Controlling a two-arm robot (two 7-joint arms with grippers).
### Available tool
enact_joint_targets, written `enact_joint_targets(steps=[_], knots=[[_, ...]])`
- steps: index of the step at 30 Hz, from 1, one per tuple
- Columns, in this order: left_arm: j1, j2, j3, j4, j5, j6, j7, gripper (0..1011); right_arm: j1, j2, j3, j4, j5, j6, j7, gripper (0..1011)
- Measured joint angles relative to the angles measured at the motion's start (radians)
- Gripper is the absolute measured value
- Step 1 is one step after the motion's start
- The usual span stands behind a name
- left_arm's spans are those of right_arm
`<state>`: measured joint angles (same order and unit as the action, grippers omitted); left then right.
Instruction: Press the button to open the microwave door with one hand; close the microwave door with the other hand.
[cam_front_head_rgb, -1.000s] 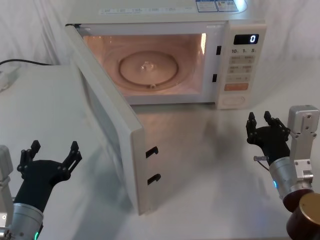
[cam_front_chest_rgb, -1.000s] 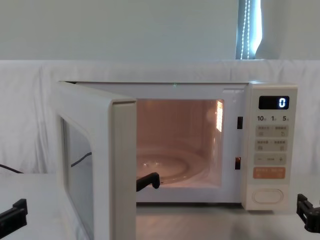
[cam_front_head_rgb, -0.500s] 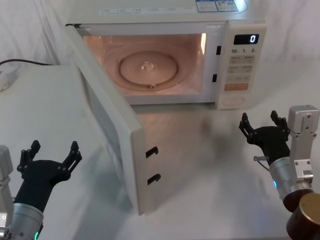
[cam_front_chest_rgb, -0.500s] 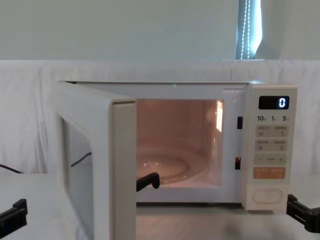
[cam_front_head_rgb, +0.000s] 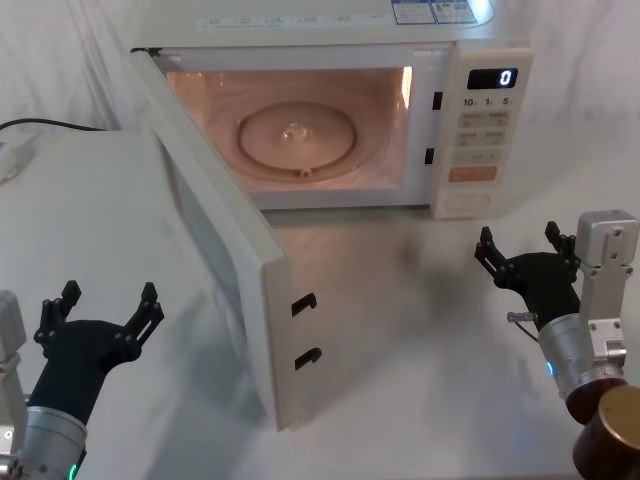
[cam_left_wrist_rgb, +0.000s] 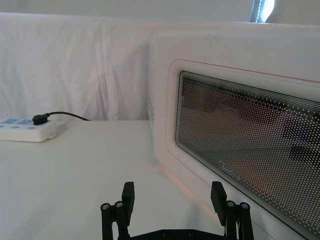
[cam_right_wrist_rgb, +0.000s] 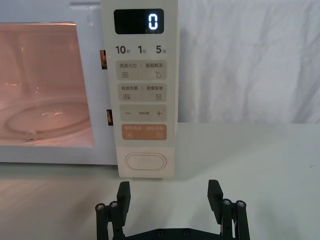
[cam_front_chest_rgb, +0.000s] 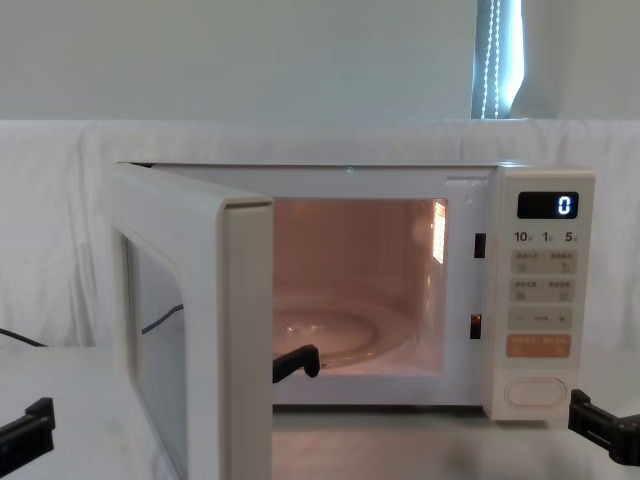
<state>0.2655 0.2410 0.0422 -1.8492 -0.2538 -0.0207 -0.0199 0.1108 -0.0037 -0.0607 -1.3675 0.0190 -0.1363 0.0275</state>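
Observation:
The microwave door stands wide open, swung out toward my left side, and the lit cavity is exposed. The left wrist view faces the dark window of the microwave door from close by. The button is a wide cream key at the bottom of the control panel, also visible as the button in the head view. My right gripper hovers open a short way in front of it, touching nothing. My left gripper is open, low on the table, on the outer side of the door.
A glass turntable lies inside the cavity. Two black latch hooks stick out of the door's free edge. A white power strip with a black cable lies at the table's far left. White cloth hangs behind.
The right gripper's fingers have spread from fairly close together to wide apart. The door and the left arm have not moved.

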Motion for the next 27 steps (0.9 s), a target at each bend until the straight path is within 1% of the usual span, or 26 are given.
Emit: enact_joint_targets(steps=[13, 16, 17, 18, 20, 24, 25, 27], knots=[[0.000, 0.000, 0.000, 0.000, 0.000, 0.000, 0.000, 995, 0.000, 0.000, 0.000, 0.000, 0.000, 0.000, 0.000, 1002], [0.000, 0.000, 0.000, 0.000, 0.000, 0.000, 0.000, 938, 0.000, 0.000, 0.000, 0.000, 0.000, 0.000, 0.000, 1002], [0.000, 0.000, 0.000, 0.000, 0.000, 0.000, 0.000, 895, 0.000, 0.000, 0.000, 0.000, 0.000, 0.000, 0.000, 1002], [0.000, 0.000, 0.000, 0.000, 0.000, 0.000, 0.000, 895, 0.000, 0.000, 0.000, 0.000, 0.000, 0.000, 0.000, 1002], [0.000, 0.000, 0.000, 0.000, 0.000, 0.000, 0.000, 813, 0.000, 0.000, 0.000, 0.000, 0.000, 0.000, 0.000, 1002], [0.000, 0.000, 0.000, 0.000, 0.000, 0.000, 0.000, 739, 0.000, 0.000, 0.000, 0.000, 0.000, 0.000, 0.000, 1002], [0.000, 0.000, 0.000, 0.000, 0.000, 0.000, 0.000, 682, 0.000, 0.000, 0.000, 0.000, 0.000, 0.000, 0.000, 1002], [0.000, 0.000, 0.000, 0.000, 0.000, 0.000, 0.000, 647, 0.000, 0.000, 0.000, 0.000, 0.000, 0.000, 0.000, 1002]])
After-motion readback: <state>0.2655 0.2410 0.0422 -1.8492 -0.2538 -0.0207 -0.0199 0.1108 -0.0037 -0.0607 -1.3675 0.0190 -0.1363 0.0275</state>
